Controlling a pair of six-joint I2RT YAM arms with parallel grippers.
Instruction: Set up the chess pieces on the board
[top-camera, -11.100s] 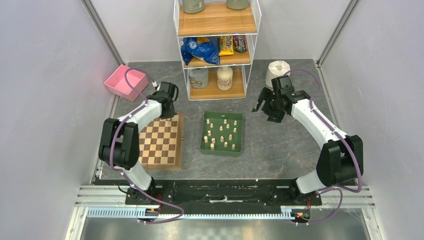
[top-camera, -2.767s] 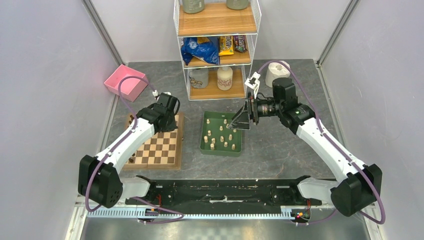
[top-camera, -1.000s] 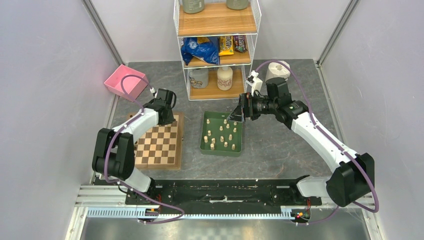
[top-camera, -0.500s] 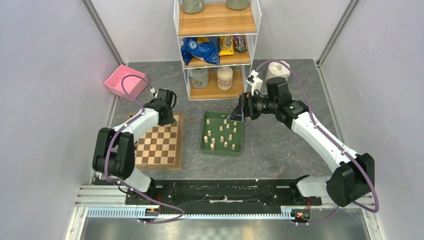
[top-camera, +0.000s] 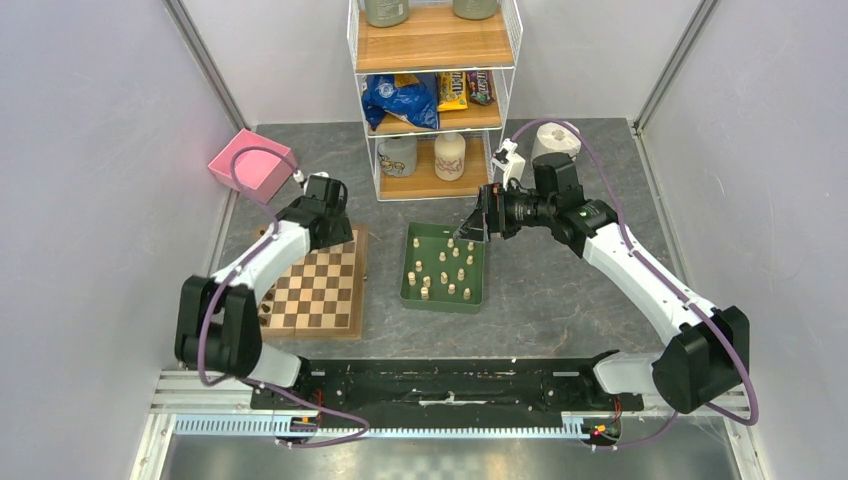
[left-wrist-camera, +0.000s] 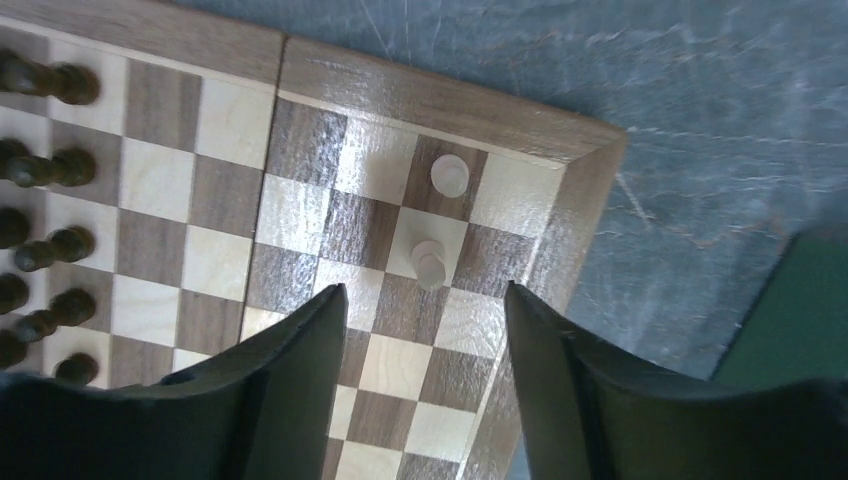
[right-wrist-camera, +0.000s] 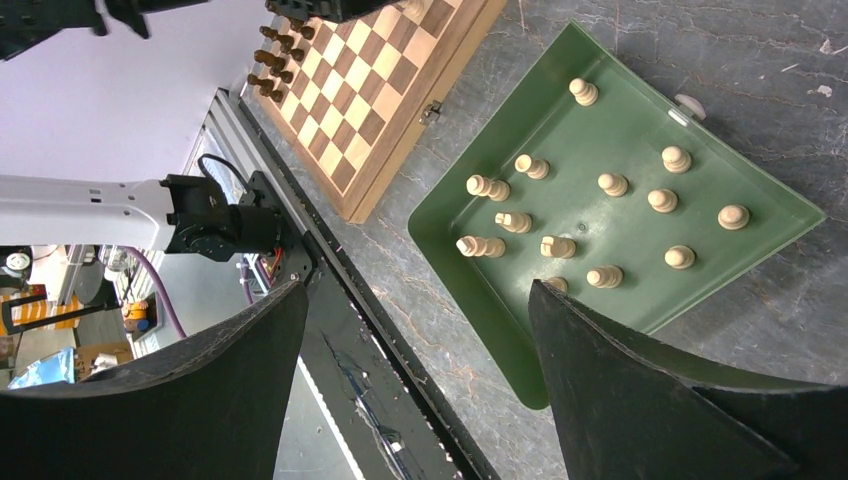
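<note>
So, left gripper (left-wrist-camera: 425, 297): fingers apart, gripping nothing, pointing down over a corner of the board
cream pieces on board (left-wrist-camera: 430, 262): two, standing on adjacent squares by that corner, nearer one just beyond the fingertips, untouched
dark pieces (left-wrist-camera: 40, 170): two rows along the opposite edge
board (left-wrist-camera: 440, 105): flat on grey table (top-camera: 560, 290), left of green tray
right gripper (right-wrist-camera: 418, 292): fingers spread wide, empty, above the tray
green tray (right-wrist-camera: 630, 130): holds other cream pieces (right-wrist-camera: 513, 221), all upright
pink bin (top-camera: 248, 165): beyond the board
wire shelf (top-camera: 435, 100): behind the tray
</note>
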